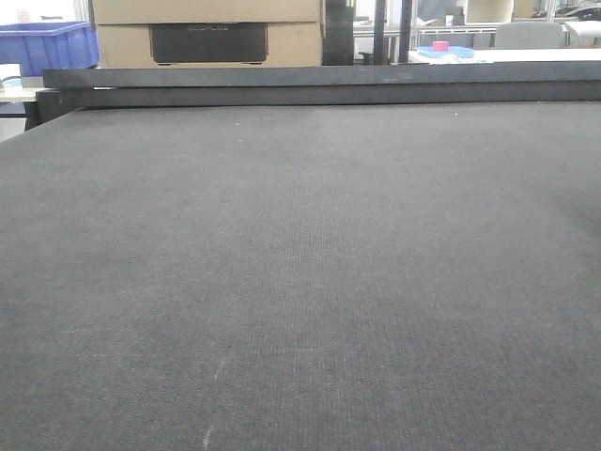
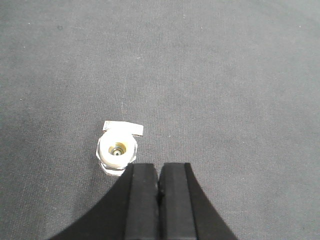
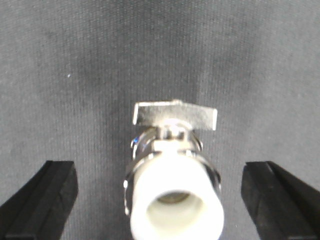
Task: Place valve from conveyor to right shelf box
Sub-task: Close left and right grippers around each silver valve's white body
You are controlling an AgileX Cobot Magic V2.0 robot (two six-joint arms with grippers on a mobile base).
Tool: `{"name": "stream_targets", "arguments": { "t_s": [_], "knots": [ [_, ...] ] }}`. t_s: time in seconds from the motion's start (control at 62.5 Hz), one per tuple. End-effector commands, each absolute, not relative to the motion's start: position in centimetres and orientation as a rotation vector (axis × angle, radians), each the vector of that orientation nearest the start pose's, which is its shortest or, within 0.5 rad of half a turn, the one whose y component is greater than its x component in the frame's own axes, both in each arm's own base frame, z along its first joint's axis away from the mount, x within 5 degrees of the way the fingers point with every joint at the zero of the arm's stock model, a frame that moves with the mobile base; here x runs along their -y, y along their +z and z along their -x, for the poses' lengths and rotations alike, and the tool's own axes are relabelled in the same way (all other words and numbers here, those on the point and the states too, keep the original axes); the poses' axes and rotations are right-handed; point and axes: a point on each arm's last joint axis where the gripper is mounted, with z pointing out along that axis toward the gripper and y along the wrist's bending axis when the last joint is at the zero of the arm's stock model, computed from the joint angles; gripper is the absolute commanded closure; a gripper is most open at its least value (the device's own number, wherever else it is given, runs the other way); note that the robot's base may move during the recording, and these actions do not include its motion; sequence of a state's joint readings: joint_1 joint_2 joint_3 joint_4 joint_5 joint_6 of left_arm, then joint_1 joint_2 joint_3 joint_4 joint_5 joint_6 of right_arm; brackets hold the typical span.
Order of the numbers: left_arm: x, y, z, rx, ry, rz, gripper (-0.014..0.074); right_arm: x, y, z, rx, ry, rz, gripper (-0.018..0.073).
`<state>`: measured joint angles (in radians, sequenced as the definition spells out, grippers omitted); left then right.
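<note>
The conveyor (image 1: 300, 263) is a wide dark grey woven belt that fills the front view, where no valve or gripper shows. In the right wrist view a silver valve (image 3: 172, 180) with a white end cap and a flat metal handle lies on the belt. My right gripper (image 3: 160, 200) is open, with one finger on each side of it and clear gaps to both. In the left wrist view a valve (image 2: 117, 150) stands on the belt just left of my left gripper (image 2: 159, 167), which is shut on nothing. I cannot tell whether these are the same valve. The right shelf box is out of view.
A dark bar (image 1: 319, 85) runs along the belt's far edge. Behind it are a blue crate (image 1: 47, 42) at the far left, a cardboard box (image 1: 207, 33) and a white table with a small pink item (image 1: 439, 45).
</note>
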<state>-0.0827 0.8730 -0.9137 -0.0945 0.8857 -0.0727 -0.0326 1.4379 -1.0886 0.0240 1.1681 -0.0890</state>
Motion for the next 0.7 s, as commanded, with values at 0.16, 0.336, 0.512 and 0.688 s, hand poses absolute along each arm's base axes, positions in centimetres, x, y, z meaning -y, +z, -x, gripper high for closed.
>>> {"name": "stream_targets", "arguments": {
  "t_s": [0.16,0.336,0.512,0.688],
  "knots": [
    [2.0,35.9,-16.0,-2.316,-0.207,0.034,0.0708,1.0,26.2,-26.6,-3.009,-0.001,0.085,0.0012],
    [2.0,35.9,-16.0,-2.316,-0.207,0.034,0.0708,1.1,24.8,-26.2,-3.02,0.005,0.07,0.0012],
    [2.0,35.9,-16.0,-2.316,-0.207,0.034,0.0708,2.2,24.7,-26.1,-3.014,0.023,-0.012,0.0012],
    [2.0,35.9,-16.0,-2.316,-0.207,0.034,0.0708,2.3,24.7,-26.1,-3.013,0.035,-0.003,0.0055]
  ]
}}
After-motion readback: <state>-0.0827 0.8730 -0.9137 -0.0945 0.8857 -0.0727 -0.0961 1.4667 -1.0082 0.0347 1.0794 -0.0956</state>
